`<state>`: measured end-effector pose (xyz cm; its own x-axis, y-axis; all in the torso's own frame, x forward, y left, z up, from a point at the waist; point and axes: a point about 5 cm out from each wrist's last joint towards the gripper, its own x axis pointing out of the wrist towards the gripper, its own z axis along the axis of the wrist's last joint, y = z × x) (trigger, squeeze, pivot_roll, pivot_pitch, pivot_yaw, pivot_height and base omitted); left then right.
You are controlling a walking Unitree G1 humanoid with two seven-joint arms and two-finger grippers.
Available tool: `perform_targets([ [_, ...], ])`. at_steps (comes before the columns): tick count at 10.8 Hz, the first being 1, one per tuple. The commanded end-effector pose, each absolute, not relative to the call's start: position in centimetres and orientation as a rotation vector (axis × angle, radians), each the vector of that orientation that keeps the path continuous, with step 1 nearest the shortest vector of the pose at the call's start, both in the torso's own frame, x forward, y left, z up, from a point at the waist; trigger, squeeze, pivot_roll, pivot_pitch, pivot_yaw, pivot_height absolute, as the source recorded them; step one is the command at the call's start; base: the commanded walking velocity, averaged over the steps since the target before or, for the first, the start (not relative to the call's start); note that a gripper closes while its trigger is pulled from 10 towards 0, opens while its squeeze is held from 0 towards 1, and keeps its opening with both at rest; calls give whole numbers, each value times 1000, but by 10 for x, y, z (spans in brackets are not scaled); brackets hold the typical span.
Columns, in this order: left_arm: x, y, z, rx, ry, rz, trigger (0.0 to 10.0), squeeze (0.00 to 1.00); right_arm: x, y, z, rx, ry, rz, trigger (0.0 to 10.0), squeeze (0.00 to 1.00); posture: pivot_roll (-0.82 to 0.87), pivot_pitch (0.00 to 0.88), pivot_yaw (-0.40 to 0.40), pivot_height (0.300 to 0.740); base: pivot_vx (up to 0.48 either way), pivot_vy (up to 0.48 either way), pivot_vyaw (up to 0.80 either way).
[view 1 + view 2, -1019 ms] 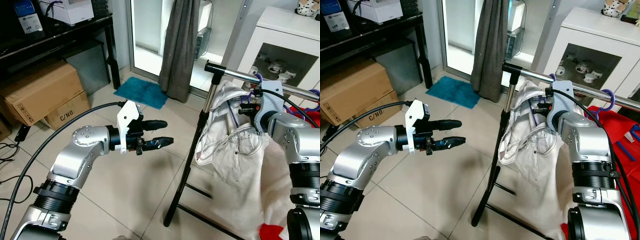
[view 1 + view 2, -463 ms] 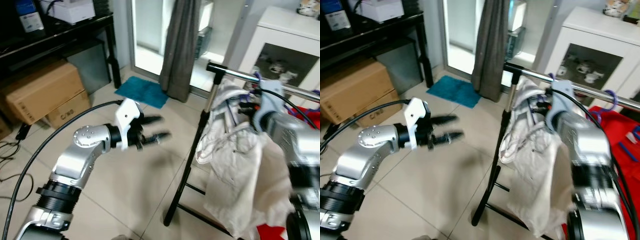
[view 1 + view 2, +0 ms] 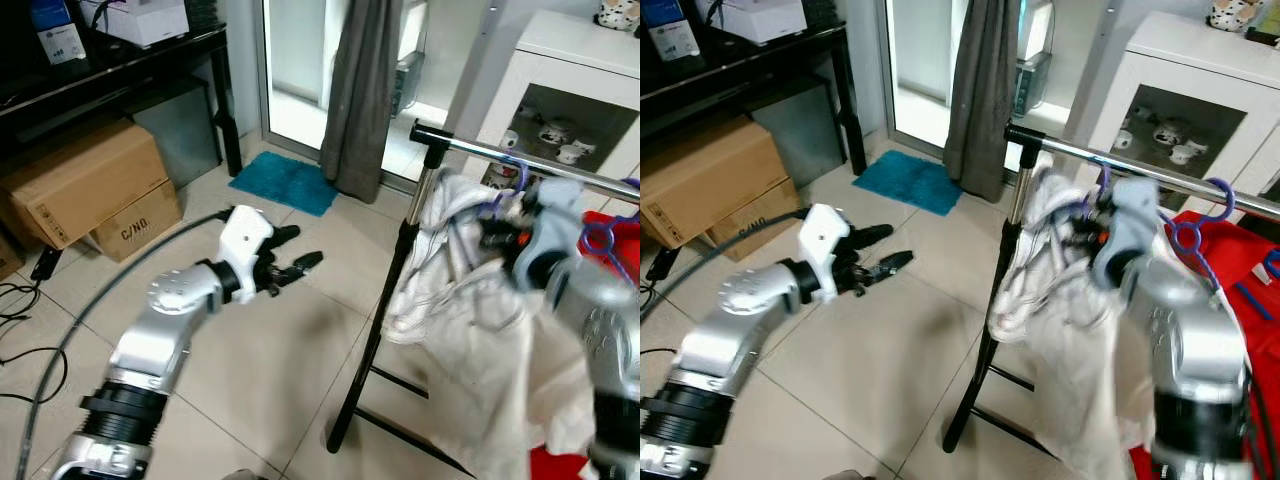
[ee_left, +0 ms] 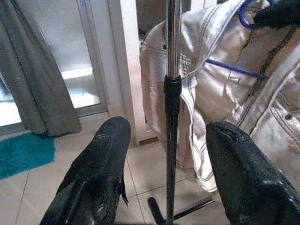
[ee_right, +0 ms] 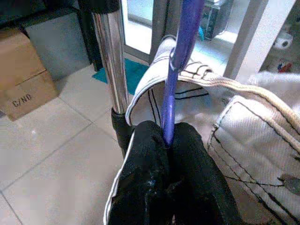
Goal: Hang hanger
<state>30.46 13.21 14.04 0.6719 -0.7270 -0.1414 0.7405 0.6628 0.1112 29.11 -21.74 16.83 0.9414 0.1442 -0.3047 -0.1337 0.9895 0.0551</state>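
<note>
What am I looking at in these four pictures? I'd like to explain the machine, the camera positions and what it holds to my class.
This is a humanoid robot with two silver arms; each ends in a tool of two black fingers. The two wide pictures come from the two eyes of a camera on its head, looking down and forward. The other two come from cameras on its wrists, looking along the fingers.

The right tool is shut on a purple hanger that carries a white denim jacket, held up at the chrome clothes rail. A second purple hanger already hangs there. The left tool is open, holds nothing, and points toward the rack's upright pole.

Behind are cardboard boxes, a teal mat and a grey curtain.
</note>
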Motion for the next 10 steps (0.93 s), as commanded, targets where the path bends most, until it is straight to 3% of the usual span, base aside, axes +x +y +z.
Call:
perform_targets([
  [1, 305, 132, 142, 171, 72, -804, 10000, 0, 287, -207, 180, 60, 217, 173, 0, 0, -144, 0, -13, 740, 0, 0, 0],
  [7, 299, 158, 129, 68, 104, -582, 10000, 0, 270, -177, 128, 123, 219, 143, 0, 0, -139, 0, -15, 740, 0, 0, 0],
  [10, 298, 158, 127, 67, 107, -563, 10000, 0, 273, -168, 127, 128, 210, 161, 0, 0, -137, 0, -30, 740, -281, 0, 0],
])
